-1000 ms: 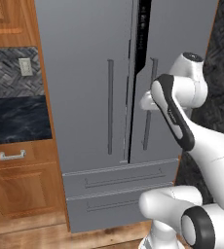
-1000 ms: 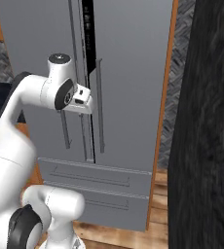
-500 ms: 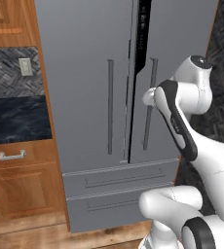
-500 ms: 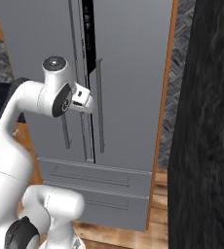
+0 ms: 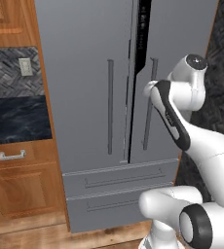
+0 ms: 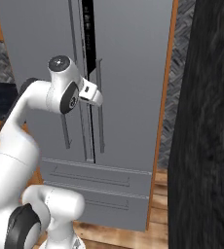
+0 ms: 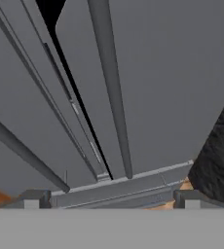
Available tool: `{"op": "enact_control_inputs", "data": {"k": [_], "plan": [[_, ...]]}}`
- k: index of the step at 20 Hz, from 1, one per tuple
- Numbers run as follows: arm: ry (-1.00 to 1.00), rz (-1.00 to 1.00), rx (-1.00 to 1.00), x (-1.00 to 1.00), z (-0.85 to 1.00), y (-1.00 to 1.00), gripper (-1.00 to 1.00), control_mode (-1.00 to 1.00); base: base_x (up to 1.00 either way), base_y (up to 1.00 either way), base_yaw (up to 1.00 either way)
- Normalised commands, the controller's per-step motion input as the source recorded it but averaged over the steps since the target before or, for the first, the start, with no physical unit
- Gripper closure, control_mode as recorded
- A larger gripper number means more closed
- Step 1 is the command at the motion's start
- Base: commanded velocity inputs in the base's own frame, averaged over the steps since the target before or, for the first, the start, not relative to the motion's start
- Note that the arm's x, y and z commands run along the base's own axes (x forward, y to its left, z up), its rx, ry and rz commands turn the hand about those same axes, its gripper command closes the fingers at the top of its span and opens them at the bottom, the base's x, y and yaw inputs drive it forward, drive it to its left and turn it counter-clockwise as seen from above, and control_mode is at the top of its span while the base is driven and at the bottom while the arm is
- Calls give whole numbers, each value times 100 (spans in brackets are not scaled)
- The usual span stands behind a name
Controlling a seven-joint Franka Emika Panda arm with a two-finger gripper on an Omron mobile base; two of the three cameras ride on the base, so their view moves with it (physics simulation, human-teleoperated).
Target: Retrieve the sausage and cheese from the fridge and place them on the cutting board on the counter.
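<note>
We see the fridge point(image 5: 89, 97) straight ahead, tall, flat and matte grey; its right door point(image 5: 182, 73) is shut, a dark strip beside the left door; our gripper point(image 6: 97, 96) hangs just before the right door's long bar handle point(image 7: 111, 87), its fingertips point(image 7: 33, 198) spread wide, holding nothing; left lies the glossy black table point(image 5: 16, 119) over reddish wooden cabinets point(image 5: 21, 185); right, a dark rough wall point(image 6: 206, 126).

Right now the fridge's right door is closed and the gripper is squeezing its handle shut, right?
Not quite. The fridge right door is closed, but the gripper is open, not squeezing the handle. The hand view shows its fingertips spread wide, with the handle ahead between them.
</note>
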Motion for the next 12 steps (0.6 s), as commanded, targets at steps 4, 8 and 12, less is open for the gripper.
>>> {"op": "enact_control_inputs", "data": {"k": [4, 8, 12], "plan": [[-23, 0, 0, 42, -1, -7, -100, -100, 0, 0, 0], [-19, 0, 0, 50, 0, -1, -100, -100, 0, 0, 0], [-11, 0, 0, 62, 0, -14, -100, -100, 0, 0, 0]]}}
